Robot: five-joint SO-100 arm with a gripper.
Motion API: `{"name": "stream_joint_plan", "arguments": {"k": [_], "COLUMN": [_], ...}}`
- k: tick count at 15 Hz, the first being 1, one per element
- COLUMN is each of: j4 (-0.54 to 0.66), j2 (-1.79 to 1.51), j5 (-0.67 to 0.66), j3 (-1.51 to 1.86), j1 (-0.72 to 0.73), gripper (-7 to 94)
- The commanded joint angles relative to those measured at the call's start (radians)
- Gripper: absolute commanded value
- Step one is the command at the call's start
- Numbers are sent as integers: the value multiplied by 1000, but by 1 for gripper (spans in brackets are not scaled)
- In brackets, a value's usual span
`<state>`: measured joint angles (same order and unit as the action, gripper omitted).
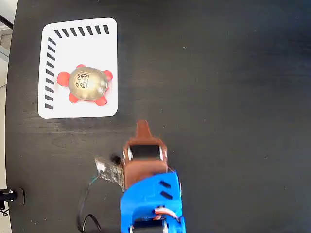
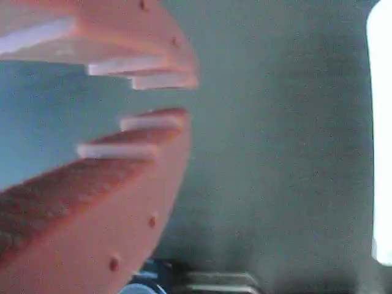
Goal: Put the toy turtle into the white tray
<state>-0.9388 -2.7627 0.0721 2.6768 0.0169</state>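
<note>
The toy turtle (image 1: 87,84), with its red legs and grey-gold shell, lies inside the white tray (image 1: 99,46) at the upper left of the fixed view. It rests in the tray's lower half, free of any grip. My gripper (image 1: 142,127) hovers over the dark table below and to the right of the tray, well apart from the turtle. The wrist view shows the brown-orange gripper (image 2: 185,97) with its tips almost meeting and nothing between them. A strip of the white tray (image 2: 383,122) shows at that view's right edge; the turtle is out of that view.
The blue arm body (image 1: 153,204) fills the bottom centre of the fixed view. A small circuit board (image 1: 109,171) and a black cable (image 1: 86,213) sit to its left. The table's left edge (image 1: 10,121) runs close beside the tray.
</note>
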Motion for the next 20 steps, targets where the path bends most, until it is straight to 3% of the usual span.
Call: {"name": "stream_joint_plan", "arguments": {"k": [1,10,20], "j4": [-58,-331,-331], "j2": [-161,-486,-488], "j5": [9,35,29], "j3": [95,252,250], "j1": [21,25,25], "gripper": [0,0,0]}}
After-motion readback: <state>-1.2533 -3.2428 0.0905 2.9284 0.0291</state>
